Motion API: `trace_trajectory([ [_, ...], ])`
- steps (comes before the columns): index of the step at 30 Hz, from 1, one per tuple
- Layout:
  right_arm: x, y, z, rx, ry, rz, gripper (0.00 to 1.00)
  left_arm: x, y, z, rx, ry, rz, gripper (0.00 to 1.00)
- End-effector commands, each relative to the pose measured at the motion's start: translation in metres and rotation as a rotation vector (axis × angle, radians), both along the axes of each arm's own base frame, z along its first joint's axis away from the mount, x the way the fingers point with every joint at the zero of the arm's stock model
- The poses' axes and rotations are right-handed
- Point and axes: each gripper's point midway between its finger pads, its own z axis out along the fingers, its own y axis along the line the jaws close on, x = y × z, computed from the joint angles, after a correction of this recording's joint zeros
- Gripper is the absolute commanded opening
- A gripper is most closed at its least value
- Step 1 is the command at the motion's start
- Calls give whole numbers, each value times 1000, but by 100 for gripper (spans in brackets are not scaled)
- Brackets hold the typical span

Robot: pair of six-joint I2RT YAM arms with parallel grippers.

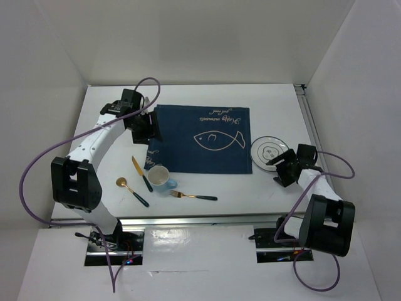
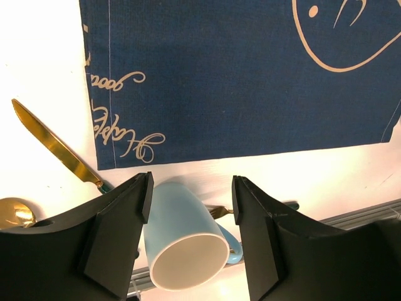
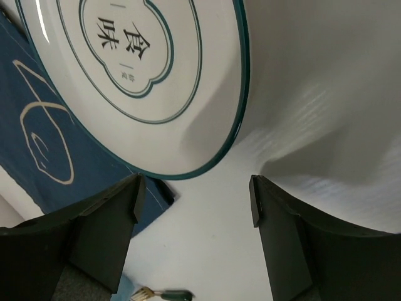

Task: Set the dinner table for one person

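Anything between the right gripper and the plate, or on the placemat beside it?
Nothing visible. The right gripper is open at the rim of the plate, with only bare table between. The placemat lies bare.

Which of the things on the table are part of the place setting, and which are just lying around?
Part of the job: dinner table, navy placemat, plate, blue mug, gold knife, gold spoon, fork.
Not part of it: only the arms' purple cables.

"食味" on plate (image 3: 144, 75); "Happy" on placemat (image 2: 238, 81)
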Motion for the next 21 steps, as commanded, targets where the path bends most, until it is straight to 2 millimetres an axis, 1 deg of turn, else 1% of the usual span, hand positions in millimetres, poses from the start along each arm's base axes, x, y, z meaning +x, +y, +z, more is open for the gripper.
trace_trajectory([
  [1, 20, -7, 4, 1, -85, -68, 79, 0, -2, 10, -13, -29, -5, 70],
  [2, 22, -7, 2, 9, -80, -78, 77, 0, -2, 6, -12, -18, -5, 69],
  [5, 18, -11, -11, 19, -58, -146, 73, 2, -4, 4, -20, -17, -10, 69],
  [7, 16, -9, -19, 56, -55, -195, 71, 2, -6, 1, -26, -6, -14, 69],
  [8, 15, -10, -22, 63, -55, -222, 67, 4, -6, 4, -27, -15, -14, 69],
  [9, 12, -9, -26, 74, -70, -240, 65, 4, -6, 1, -26, -6, -14, 69],
  [11, 11, -11, -27, 91, -97, -301, 63, 5, -10, 1, -26, -6, -23, 69],
  [12, 15, -12, -24, 96, -132, -311, 58, 5, -10, 1, -26, -6, -23, 69],
  [13, 12, -11, -25, 103, -138, -319, 57, 6, -10, 0, -24, 3, -23, 69],
  [14, 14, -14, -24, 103, -148, -337, 57, 8, -13, 3, -21, -13, -43, 69],
  [15, 13, -13, -25, 103, -149, -337, 54, 6, -13, 3, -20, -4, -43, 69],
  [16, 13, -15, -26, 93, -149, -345, 44, 7, -13, 6, -16, -16, -54, 69],
  [17, 16, -18, -22, 90, -157, -358, 38, 8, -13, 2, -15, -8, -54, 68],
  [19, 19, -21, -16, 81, -162, -365, 24, 8, -13, 4, -11, -10, -61, 68],
  [20, 20, -23, -14, 68, -155, -365, 12, 8, -13, 4, -11, -10, -62, 68],
  [21, 26, -25, -1, 60, -173, -357, 6, 10, -13, 8, -9, -24, -69, 68],
])
